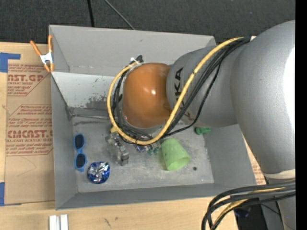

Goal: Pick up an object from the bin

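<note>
One green cup (174, 155), one foil ball (99, 172)

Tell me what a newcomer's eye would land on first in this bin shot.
The big grey arm with its orange wrist cover looms over the middle of the bin, its gripper above the grey floor. Just right of the gripper lies a light green cup. By the left wall lie blue sunglasses, with a crumpled blue and silver ball in front of them.
</note>
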